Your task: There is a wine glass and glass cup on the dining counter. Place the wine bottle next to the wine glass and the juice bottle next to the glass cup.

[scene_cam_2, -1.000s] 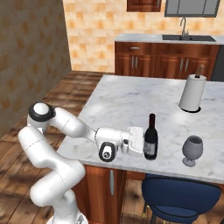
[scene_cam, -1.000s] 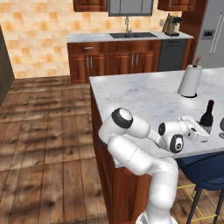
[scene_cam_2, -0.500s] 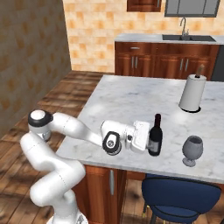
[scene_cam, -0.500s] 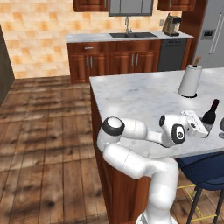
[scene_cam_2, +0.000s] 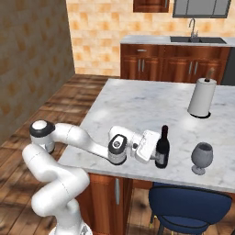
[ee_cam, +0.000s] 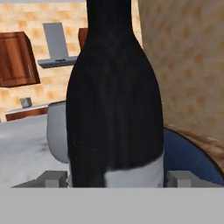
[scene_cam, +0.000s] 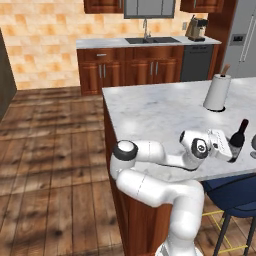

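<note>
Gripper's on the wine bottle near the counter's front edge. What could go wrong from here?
1. The wine bottle is tall and narrow, held low by the gripper; a fast move might tip it.
2. The wine glass stands close on its far side; pushing further may knock it.
3. Both stand near the dining counter front edge, so a tipped one could fall off.

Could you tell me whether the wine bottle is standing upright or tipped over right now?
Neither: the wine bottle is tilted at the dining counter, neck leaning to one side, with the pincer at its side.
</note>
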Tool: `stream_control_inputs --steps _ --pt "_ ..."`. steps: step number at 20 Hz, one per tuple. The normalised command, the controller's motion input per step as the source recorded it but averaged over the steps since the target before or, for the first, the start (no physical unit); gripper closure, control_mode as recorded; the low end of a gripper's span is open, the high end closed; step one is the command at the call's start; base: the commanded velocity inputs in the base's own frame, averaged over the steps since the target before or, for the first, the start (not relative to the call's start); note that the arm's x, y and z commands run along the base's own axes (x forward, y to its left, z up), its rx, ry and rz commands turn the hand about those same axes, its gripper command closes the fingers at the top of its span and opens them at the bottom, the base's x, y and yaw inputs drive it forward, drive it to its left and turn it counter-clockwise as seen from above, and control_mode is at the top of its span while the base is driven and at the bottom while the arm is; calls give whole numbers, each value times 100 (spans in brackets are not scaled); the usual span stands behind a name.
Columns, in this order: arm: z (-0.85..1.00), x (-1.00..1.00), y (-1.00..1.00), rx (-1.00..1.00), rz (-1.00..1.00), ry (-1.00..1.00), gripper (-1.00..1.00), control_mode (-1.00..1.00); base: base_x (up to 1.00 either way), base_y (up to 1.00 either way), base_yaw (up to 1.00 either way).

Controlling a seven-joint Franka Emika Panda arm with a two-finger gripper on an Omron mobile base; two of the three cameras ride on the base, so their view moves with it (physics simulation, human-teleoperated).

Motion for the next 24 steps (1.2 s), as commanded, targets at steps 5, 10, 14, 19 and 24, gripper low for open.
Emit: stream_control_inputs --steps 5,10,14,19,24 --pt "0 -19 0 0 -11 -2 -100 -100 0 0 0" --pt "17 -14 0 1 -6 -1 -100 -100 0 0 0" --pt "28 -6 0 6 0 0 -100 -100 0 0 0" --pt "31 -4 15 3 0 0 -100 -100 0 0 0" --pt "69 -8 60 8 0 0 -100 -100 0 0 0"
